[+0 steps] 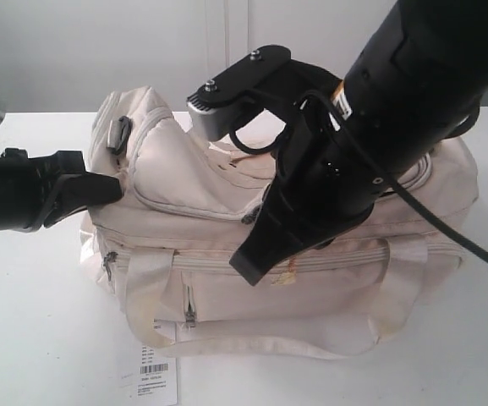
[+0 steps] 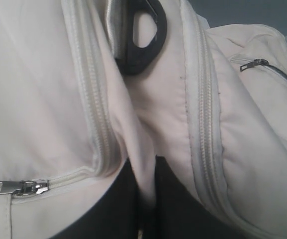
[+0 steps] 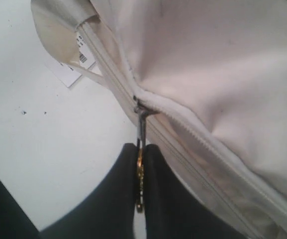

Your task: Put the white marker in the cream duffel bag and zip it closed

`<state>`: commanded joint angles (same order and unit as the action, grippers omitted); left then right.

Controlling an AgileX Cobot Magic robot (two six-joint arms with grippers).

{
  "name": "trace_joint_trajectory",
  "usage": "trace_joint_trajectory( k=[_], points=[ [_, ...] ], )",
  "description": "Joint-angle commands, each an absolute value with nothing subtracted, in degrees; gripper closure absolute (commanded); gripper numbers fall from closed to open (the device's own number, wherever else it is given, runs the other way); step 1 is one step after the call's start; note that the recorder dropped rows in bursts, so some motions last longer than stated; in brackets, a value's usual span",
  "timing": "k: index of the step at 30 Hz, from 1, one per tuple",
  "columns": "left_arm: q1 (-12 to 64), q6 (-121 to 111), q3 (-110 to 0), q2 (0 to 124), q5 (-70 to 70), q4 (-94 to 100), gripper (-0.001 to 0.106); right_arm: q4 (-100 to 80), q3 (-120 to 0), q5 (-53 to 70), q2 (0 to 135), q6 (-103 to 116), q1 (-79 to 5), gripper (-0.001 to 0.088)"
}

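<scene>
The cream duffel bag lies on the white table, and the white marker is nowhere in view. At the bag's left end my left gripper is shut on a fold of the cream fabric, held between its black fingers. My right gripper comes down over the bag's front. In the right wrist view it is shut on the thin metal zipper pull, which hangs from the slider on the bag's zipper track.
A white barcode tag lies on the table in front of the bag. The webbing handle droops along the front. A black plastic ring sits on the bag's left end, and a pocket zip pull shows nearby.
</scene>
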<state>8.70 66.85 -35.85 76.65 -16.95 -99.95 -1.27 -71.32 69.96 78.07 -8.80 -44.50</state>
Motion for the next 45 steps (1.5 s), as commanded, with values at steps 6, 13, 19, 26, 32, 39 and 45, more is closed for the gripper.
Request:
trace_joint_trajectory(
  k=[6,13,19,26,32,39,45],
  points=[
    [8.7,66.9,-35.9,75.9,-15.1,-99.9,0.105,-1.3,-71.3,70.0,77.1,-8.8,-42.7,0.0868],
    [8.7,67.5,-35.9,74.4,-13.4,-99.9,0.105,-0.9,-71.2,70.0,74.9,-10.3,-39.8,0.0868],
    [8.7,67.5,-35.9,74.4,-10.7,-99.9,0.105,-1.6,-71.2,70.0,74.8,-10.5,-39.8,0.0868],
    [8.7,67.7,-35.9,73.3,-9.6,-99.9,0.105,-3.3,-71.2,70.0,74.4,-10.5,-39.8,0.0868],
    [8.7,67.7,-35.8,73.3,-9.6,-99.9,0.105,-3.6,-71.2,70.0,71.5,-10.5,-38.2,0.0868],
    [8.7,67.9,-35.8,73.3,-8.8,-99.9,0.105,-2.8,-71.2,70.0,70.8,-12.8,-35.8,0.0868],
    [8.7,67.9,-35.8,73.3,-7.9,-99.9,0.105,-3.2,-68.8,70.0,70.6,-12.9,-35.8,0.0868]
  ],
)
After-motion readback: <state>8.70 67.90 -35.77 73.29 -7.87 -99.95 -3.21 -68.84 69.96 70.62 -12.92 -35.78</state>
